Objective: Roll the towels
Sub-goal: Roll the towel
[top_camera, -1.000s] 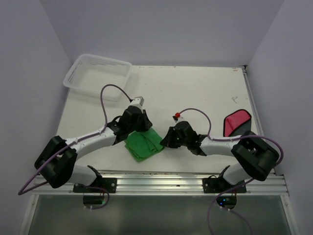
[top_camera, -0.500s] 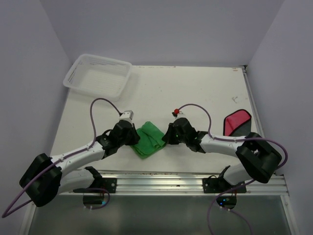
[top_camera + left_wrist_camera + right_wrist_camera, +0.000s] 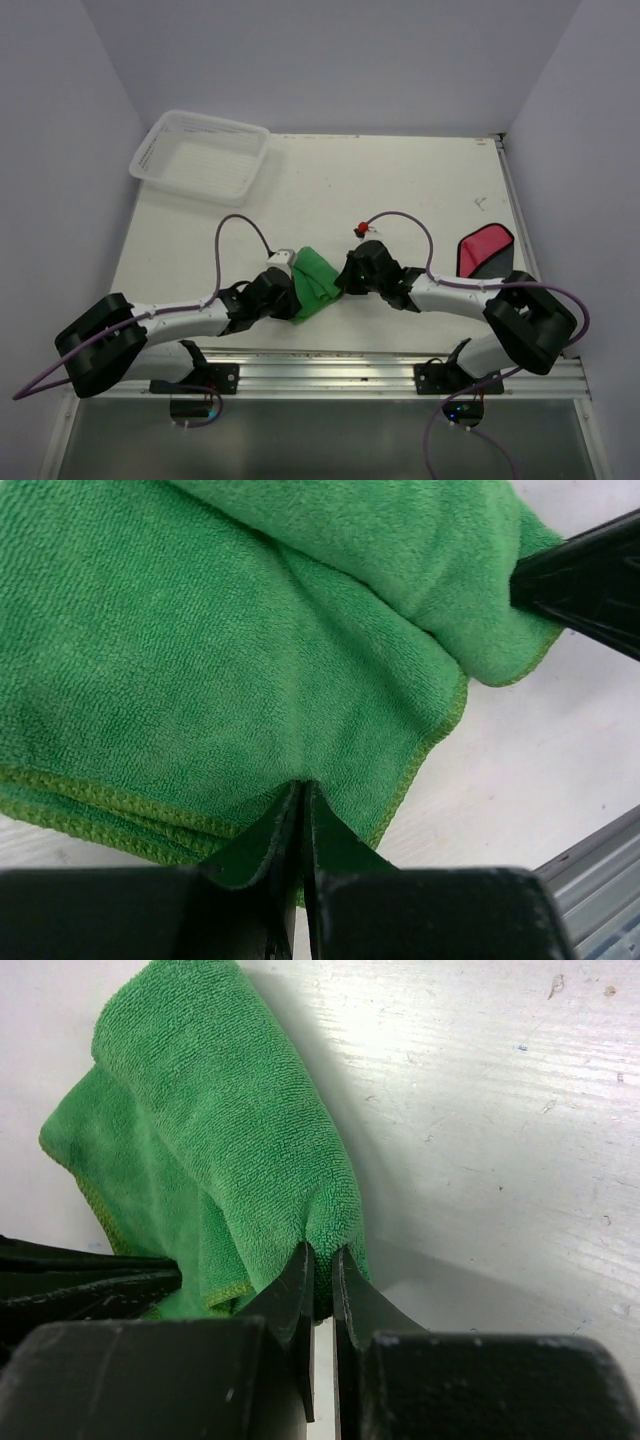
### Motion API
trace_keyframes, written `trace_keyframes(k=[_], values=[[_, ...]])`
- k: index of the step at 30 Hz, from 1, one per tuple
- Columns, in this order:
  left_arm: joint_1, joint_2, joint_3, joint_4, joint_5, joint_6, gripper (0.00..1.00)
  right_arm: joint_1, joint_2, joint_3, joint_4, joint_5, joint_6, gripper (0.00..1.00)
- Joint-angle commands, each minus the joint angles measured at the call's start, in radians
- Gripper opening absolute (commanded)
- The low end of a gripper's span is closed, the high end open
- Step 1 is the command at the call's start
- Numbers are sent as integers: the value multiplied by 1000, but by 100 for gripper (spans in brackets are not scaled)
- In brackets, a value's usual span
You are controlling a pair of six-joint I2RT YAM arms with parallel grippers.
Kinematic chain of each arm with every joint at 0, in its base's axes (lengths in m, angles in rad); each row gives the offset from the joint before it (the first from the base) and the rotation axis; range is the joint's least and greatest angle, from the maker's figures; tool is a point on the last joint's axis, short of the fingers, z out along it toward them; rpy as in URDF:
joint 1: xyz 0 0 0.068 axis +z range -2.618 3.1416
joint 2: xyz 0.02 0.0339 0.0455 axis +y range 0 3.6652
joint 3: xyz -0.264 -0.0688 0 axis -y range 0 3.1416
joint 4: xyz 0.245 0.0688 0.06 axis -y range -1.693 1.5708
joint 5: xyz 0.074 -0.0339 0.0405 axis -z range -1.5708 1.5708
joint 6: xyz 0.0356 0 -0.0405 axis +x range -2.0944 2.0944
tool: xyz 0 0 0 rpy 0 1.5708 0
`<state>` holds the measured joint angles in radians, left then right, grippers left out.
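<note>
The green towel (image 3: 316, 281) lies folded and bunched on the table between my two grippers. My left gripper (image 3: 291, 296) rests shut on its near left edge; in the left wrist view (image 3: 304, 788) the shut jaws press on top of the cloth (image 3: 220, 650). My right gripper (image 3: 344, 280) is shut on the towel's right fold, seen in the right wrist view (image 3: 323, 1257) with cloth (image 3: 220, 1110) pinched between the jaws. The red towel (image 3: 484, 249) with its dark grey underside lies at the table's right edge, away from both grippers.
A white mesh basket (image 3: 203, 155) stands at the back left corner. A metal rail (image 3: 330, 367) runs along the near edge of the table. Purple cables loop above both arms.
My left gripper has moved down and toward the table's near side, onto the towel's near left edge. The towel has bunched up narrower and shifted toward the right gripper, which has barely moved.
</note>
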<state>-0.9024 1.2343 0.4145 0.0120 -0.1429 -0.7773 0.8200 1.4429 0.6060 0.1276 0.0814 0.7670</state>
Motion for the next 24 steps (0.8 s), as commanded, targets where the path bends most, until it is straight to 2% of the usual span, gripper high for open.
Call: trace_keyframes(k=[1,11,17,24], values=[[-35,40,-26,91,-12,-31,8,2,-38,40,-8,47,5,0],[-150,125,6,105,-60,-80,7,2,-58,64,-20,106,12,0],[-184,166,38,100,-70,-88,7,18,-72,54,-40,139,-73,0],[-190,189,56,86,-72,-91,7,123,-58,29,-78,300,-181,0]])
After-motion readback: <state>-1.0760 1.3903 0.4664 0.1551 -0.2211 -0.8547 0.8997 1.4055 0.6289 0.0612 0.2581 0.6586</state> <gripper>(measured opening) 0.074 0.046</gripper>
